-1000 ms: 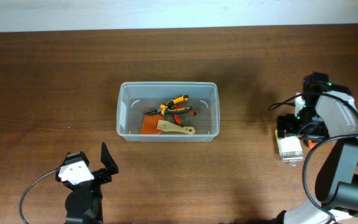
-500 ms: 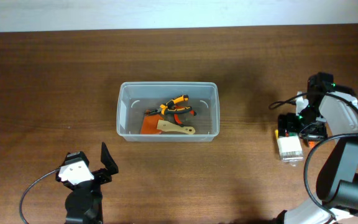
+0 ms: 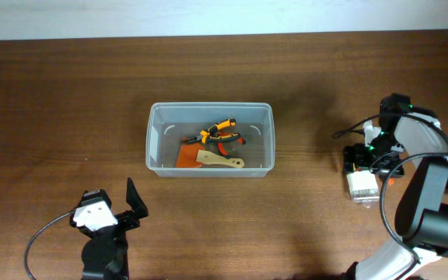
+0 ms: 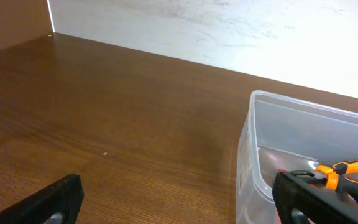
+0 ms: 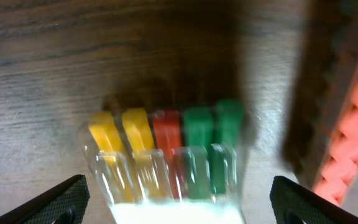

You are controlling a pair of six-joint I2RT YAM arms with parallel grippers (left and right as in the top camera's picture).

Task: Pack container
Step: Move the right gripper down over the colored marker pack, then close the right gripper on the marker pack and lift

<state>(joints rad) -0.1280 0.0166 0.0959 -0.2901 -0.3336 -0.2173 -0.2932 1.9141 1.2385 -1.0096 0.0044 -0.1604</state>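
Container (image 3: 152,145) ahead-right of spread left hand (image 4: 179,204); well left of spread right hand (image 5: 179,203).

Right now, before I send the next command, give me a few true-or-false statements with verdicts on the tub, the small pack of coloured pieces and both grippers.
1. The clear plastic rectangular tub holds orange-and-black pliers. True.
2. The left gripper is shut on the tub's rim. False: it is open, holds nothing and is apart from the tub.
3. The small clear pack of yellow, red and green pieces lies inside the tub. False: it lies on the brown wooden table, to the right of the tub.
4. The right gripper is open over that pack. True.
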